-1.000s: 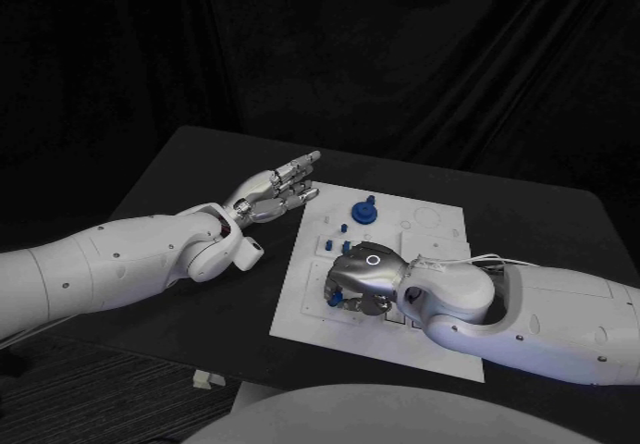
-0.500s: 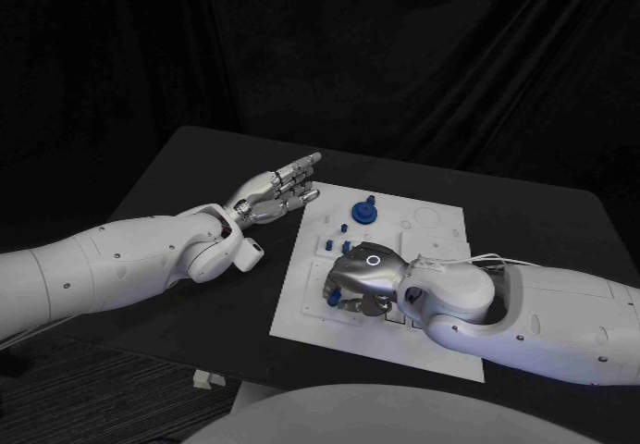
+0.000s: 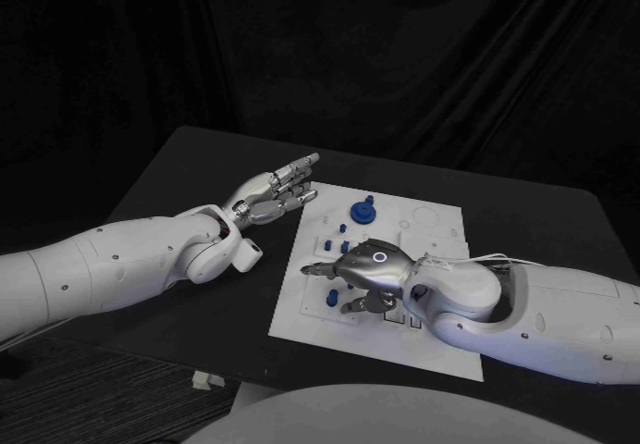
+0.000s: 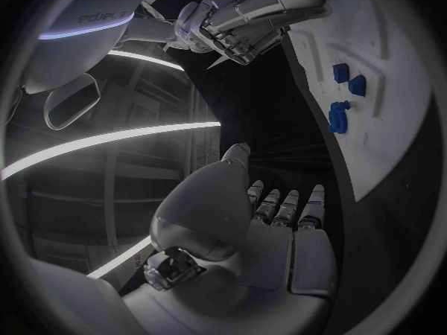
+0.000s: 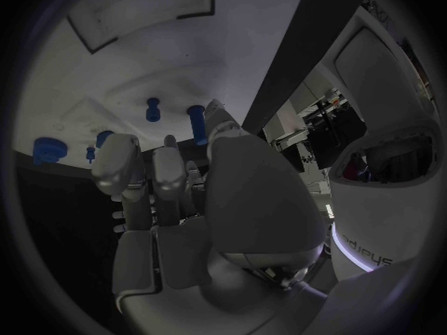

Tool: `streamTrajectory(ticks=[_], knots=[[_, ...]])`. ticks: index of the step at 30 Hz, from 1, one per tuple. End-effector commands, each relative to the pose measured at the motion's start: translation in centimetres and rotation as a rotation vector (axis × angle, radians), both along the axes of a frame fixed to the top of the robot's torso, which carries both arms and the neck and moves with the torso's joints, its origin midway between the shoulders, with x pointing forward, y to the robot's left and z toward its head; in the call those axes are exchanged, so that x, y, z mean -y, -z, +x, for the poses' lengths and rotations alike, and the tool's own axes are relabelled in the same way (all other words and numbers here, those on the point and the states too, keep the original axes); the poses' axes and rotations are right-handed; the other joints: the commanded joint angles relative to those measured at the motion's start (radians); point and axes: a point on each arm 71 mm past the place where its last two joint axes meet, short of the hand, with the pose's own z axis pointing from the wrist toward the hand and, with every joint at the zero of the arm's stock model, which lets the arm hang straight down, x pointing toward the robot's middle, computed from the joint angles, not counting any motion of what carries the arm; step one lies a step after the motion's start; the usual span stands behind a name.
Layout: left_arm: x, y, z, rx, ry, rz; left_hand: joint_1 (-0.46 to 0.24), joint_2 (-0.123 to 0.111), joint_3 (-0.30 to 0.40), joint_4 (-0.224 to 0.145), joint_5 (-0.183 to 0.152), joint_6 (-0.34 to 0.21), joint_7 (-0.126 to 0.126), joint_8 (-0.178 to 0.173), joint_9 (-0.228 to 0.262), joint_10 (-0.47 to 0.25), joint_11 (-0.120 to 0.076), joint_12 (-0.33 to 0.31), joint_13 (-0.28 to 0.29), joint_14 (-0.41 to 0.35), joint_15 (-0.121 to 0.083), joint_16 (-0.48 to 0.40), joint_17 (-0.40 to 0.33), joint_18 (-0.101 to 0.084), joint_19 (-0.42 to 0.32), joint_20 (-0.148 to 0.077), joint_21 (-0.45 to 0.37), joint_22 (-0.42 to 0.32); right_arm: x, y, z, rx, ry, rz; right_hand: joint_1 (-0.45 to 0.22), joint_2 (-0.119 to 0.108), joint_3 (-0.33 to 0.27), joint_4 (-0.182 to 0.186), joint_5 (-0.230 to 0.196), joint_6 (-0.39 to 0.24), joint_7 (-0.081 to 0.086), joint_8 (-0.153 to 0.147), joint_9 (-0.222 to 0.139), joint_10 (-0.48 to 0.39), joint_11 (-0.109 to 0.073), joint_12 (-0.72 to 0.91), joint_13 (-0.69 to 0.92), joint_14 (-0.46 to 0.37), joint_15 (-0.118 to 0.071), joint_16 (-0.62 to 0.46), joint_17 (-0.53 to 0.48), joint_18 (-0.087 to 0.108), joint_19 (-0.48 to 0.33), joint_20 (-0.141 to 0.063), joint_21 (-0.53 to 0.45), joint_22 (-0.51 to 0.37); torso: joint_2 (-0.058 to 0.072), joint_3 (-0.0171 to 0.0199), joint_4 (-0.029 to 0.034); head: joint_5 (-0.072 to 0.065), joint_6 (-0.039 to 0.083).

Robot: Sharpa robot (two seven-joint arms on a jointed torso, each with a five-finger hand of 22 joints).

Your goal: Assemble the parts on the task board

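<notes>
The white task board (image 3: 440, 347) lies mid-table. A large round blue part (image 3: 364, 215) stands near its far edge, with small blue parts (image 3: 346, 246) just in front of it. My right hand (image 3: 363, 277) hovers over the board's left middle with fingers spread and nothing in them. A blue part (image 3: 329, 298) sits on the board just beside its fingertips. The right wrist view shows blue pegs (image 5: 197, 119) on the board (image 5: 140, 52) beyond the fingers (image 5: 119, 164). My left hand (image 3: 274, 194) hangs open off the board's far left corner, fingers stretched out.
Bare black table (image 3: 200, 185) surrounds the board, wider on the left below my left arm. In the left wrist view the board's edge (image 4: 372, 141) carries small blue parts (image 4: 341, 73), with my right hand (image 4: 252, 15) farther along it.
My right hand has spread its fingers, uncovering the blue part it was curled over. That part stays on the board. The left hand has not moved.
</notes>
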Motion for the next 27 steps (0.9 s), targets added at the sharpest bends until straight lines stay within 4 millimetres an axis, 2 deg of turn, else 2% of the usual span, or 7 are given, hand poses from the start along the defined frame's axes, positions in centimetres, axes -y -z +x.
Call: streamTrajectory(ticks=[1,13,17,19,21,23,27], knots=[[0.1,0.0,-0.1,-0.001,0.007,-0.014,0.001,0.006,0.006,0.0,0.006,0.0,0.006,0.007,0.001,0.001,0.009,-0.007,-0.001,0.0,0.009,-0.004,-0.001,0.008,-0.002,0.007,-0.003,0.0,1.0,-1.4,0.0,0.067,0.008,0.115,-0.009,-0.007,-0.008,0.011,-0.018,0.027,-0.003,0.002,0.003,-0.009,-0.01,0.011,0.001,-0.008,-0.01,-0.008,-0.012,0.021,-0.011,-0.008,-0.014,0.131,-0.002,0.0002,0.0008,-0.009,0.0],[-1.0,-0.2,-0.3,0.009,-0.019,-0.008,0.001,0.005,0.006,-0.001,0.006,0.004,0.005,0.007,0.002,0.001,0.009,-0.007,-0.001,0.0,0.01,-0.004,-0.001,0.008,-0.001,0.007,-0.003,0.002,9.1,-8.1,1.4,-0.047,0.261,0.406,0.034,0.069,0.036,-0.032,0.065,0.332,0.07,0.042,0.028,0.153,-0.037,0.167,0.038,-0.022,-0.007,-0.023,-0.046,0.028,-0.024,-0.008,-0.066,0.122,-0.007,-0.0023,-0.015,-0.048,0.0],[-1.5,-0.2,-0.5,0.012,-0.029,-0.006,0.001,0.003,0.006,-0.001,0.006,0.007,0.004,0.008,0.003,0.002,0.01,-0.007,-0.001,0.0,0.009,-0.004,-0.001,0.008,0.0,0.007,-0.002,0.003,12.4,-8.8,1.7,-0.076,0.366,0.423,0.039,0.064,0.024,-0.047,0.059,0.391,0.087,0.044,0.03,0.248,-0.08,0.33,0.13,-0.063,-0.037,-0.097,-0.156,0.05,-0.065,-0.031,-0.183,0.091,-0.011,-0.0031,-0.0232,-0.062,0.0],[-1.6,-0.3,-0.5,0.015,-0.032,-0.007,0.001,0.002,0.006,-0.001,0.005,0.006,0.004,0.008,0.002,0.002,0.01,-0.006,-0.001,0.0,0.009,-0.004,-0.001,0.009,0.0,0.007,-0.002,0.003,13.8,-8.7,1.9,-0.088,0.417,0.409,0.022,0.108,0.013,-0.055,0.078,0.421,0.082,0.023,0.034,-0.014,-0.143,0.822,0.54,-0.071,-0.07,-0.175,-0.238,0.039,-0.074,-0.042,-0.274,0.061,-0.012,-0.0022,-0.0248,-0.069,0.0],[-1.8,-0.3,-0.5,0.017,-0.035,-0.007,-0.001,0.002,0.005,0.001,0.004,0.007,0.003,0.008,0.002,0.004,0.01,-0.006,0.0,0.0,0.008,-0.004,-0.001,0.009,0.0,0.006,-0.002,0.002,15.0,-8.3,2.2,-0.117,0.471,0.371,0.01,0.082,-0.003,-0.052,0.063,0.44,0.079,0.027,0.044,0.152,-0.123,1.071,0.831,-0.054,-0.069,-0.149,-0.2,0.055,-0.062,-0.063,-0.272,0.064,-0.013,-0.0017,-0.0282,-0.075,0.0],[-1.8,-0.3,-0.6,0.018,-0.036,-0.007,-0.001,0.002,0.005,0.001,0.004,0.005,0.002,0.008,0.002,0.005,0.01,-0.005,0.0,0.0,0.008,-0.004,-0.001,0.009,0.0,0.006,-0.002,0.003,16.0,-7.7,2.3,-0.155,0.525,0.32,-0.032,0.082,-0.021,-0.033,0.058,0.454,0.073,0.032,0.068,0.491,-0.137,1.38,1.29,0.034,-0.08,0.047,0.105,0.029,-0.004,-0.073,-0.115,0.113,-0.013,-0.0025,-0.0305,-0.081,0.0],[-1.8,-0.2,-0.6,0.018,-0.036,-0.008,-0.001,0.002,0.005,0.001,0.004,0.005,0.002,0.008,0.002,0.005,0.01,-0.005,0.0,0.0,0.008,-0.004,-0.001,0.009,0.0,0.006,-0.002,0.003,17.7,-6.2,2.4,-0.236,0.632,0.204,-0.213,0.094,-0.054,0.002,0.046,0.524,0.079,0.126,0.18,0.68,-0.132,1.485,1.506,0.111,-0.087,0.241,0.439,-0.01,0.071,-0.08,0.126,0.173,-0.014,-0.0025,-0.0299,-0.098,0.0]])
